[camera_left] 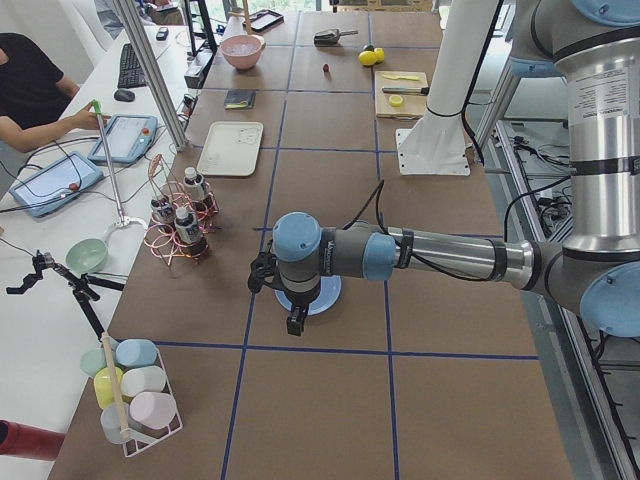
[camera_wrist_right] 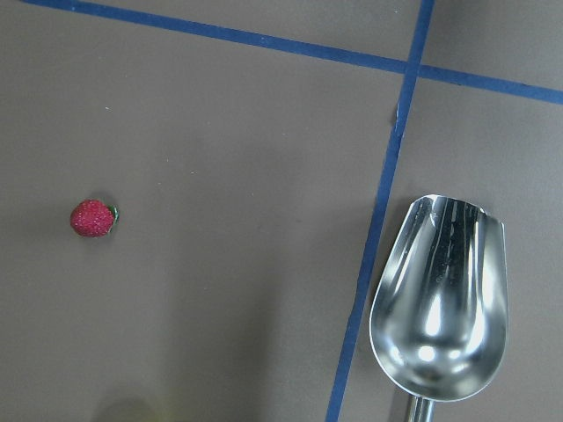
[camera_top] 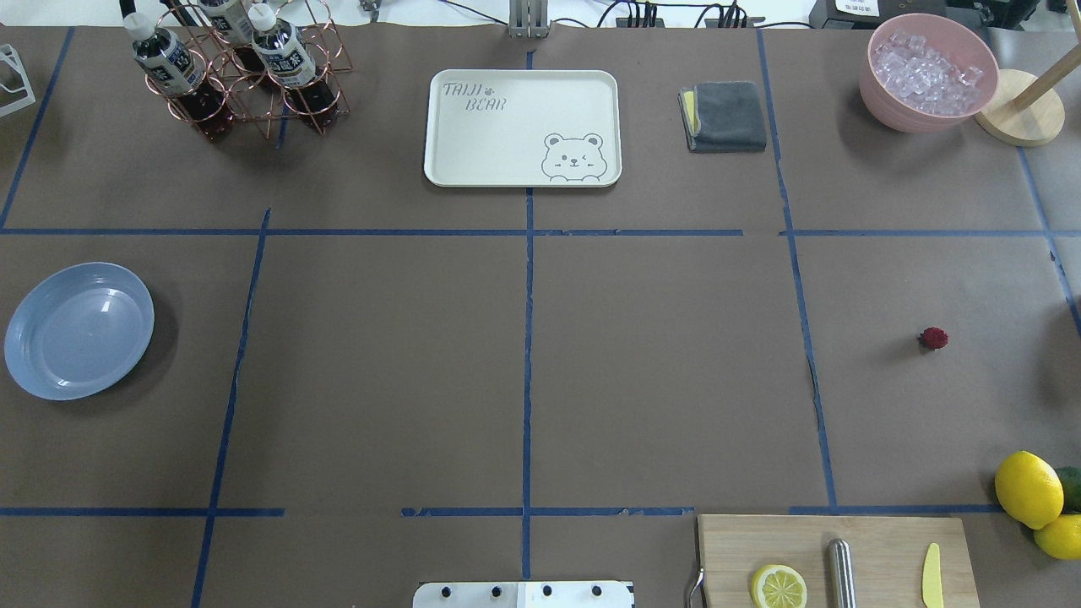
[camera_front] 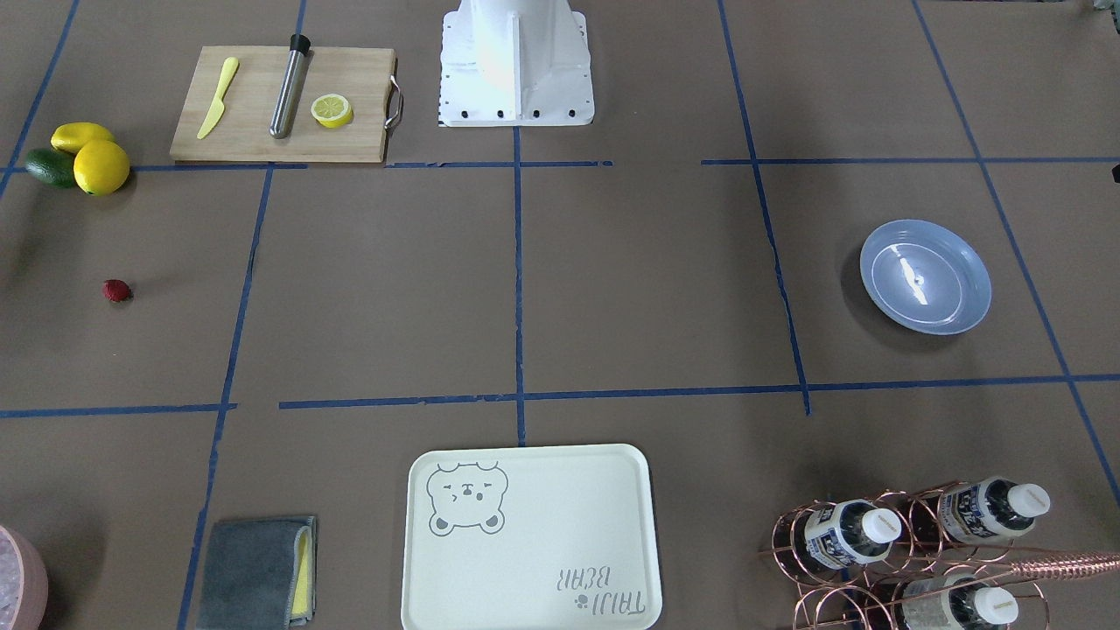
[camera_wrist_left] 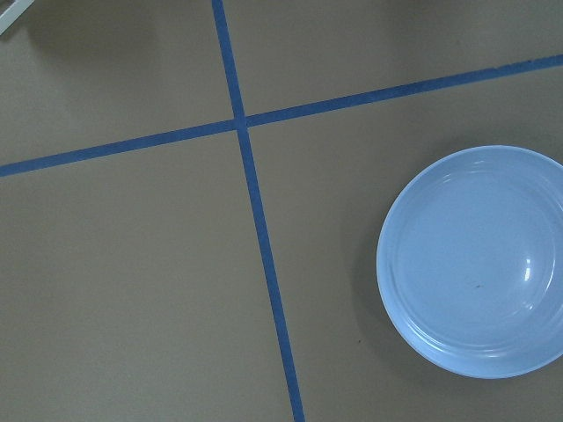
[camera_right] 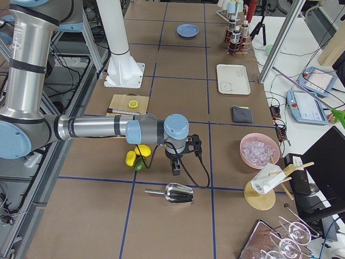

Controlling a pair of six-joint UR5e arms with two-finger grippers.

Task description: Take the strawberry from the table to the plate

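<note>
Nearest in the right wrist view, at four o'clock: a steel scoop, lying flat, well apart from the berry, and open to a knock from a low, wide approach. At nine o'clock in the same view: the strawberry, alone on the brown table. Tiny and rounded, so likely to roll or squirt out of an off-centre pinch. Only a side view of the right gripper, up above the table near the lemons; cannot tell jaws spread or pressed together. Same for the left gripper, hanging off to one side of the plate, perhaps in the way of the drop. Farthest, overhead: plate at nine o'clock, strawberry at three o'clock. A long carry, with a chance of slipping out midway.
</note>
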